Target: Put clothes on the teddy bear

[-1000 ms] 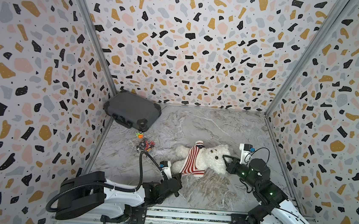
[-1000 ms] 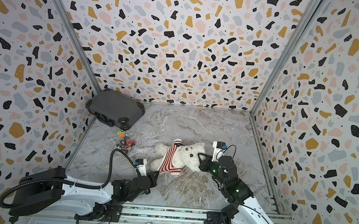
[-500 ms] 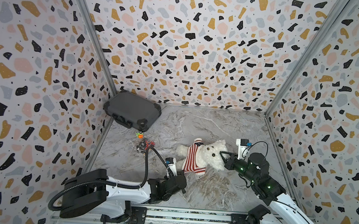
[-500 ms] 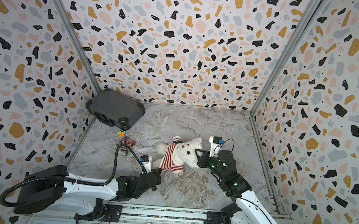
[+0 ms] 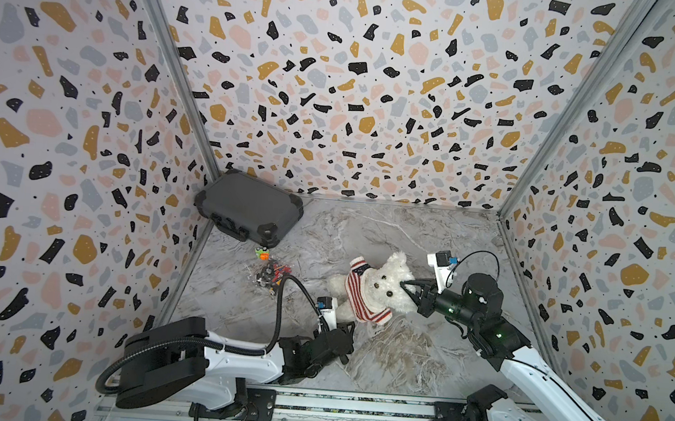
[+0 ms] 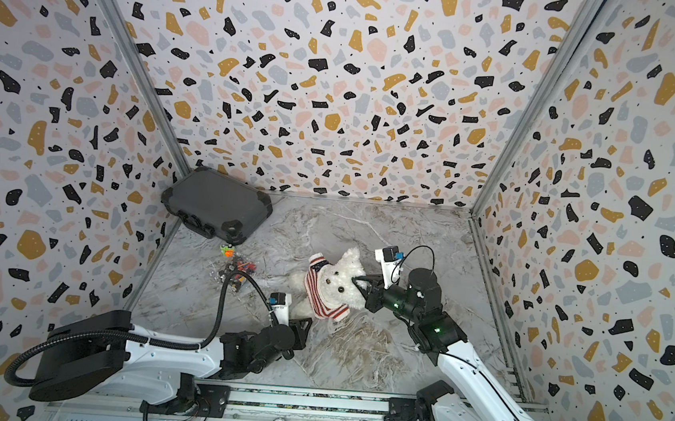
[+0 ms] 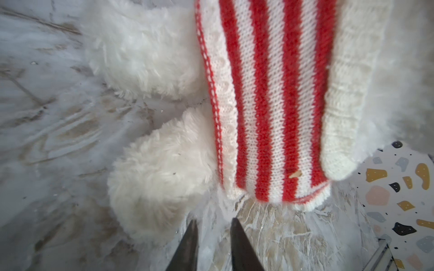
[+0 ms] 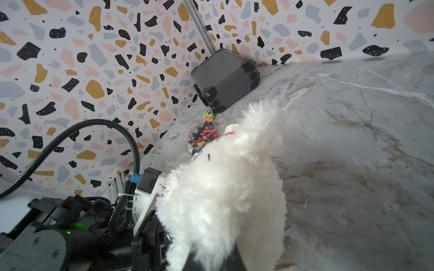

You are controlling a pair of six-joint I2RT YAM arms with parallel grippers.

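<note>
Since a second ago the left gripper [image 5: 348, 326] has let its jaws part and slid toward 3 o'clock. The bear [image 5: 385, 288] has been drawn slightly toward 10 o'clock by the right gripper [image 5: 404, 286].

In both top views there is one bear [image 6: 335, 286], fluffy white, with two dark eyes and a dark nose, wearing one red-and-white striped sweater [image 5: 361, 301]. Its legs rest mid-table [image 5: 429, 236] and its head and upper body are held off the table, with its long axis running 9 to 3 o'clock: legs at 9, head at 3, face up. The right gripper's jaws pinch fur on the head's 3 o'clock side. The left gripper sits at the bear's 7 o'clock. One dark case [image 5: 248, 208] stands in the 10 o'clock corner, and one bag [image 5: 269, 274] of small bricks lies at the bear's 9 o'clock, well apart.

Left wrist view: two furry legs show beside the sweater [image 7: 270, 105] hem. The left gripper's [image 7: 213, 223] jaws stand slightly spread over bare table, gripping nothing.

Right wrist view: white fur [image 8: 225, 187] hides the jaws. One case [image 8: 225, 82] and one bag [image 8: 202, 137] show.
</note>
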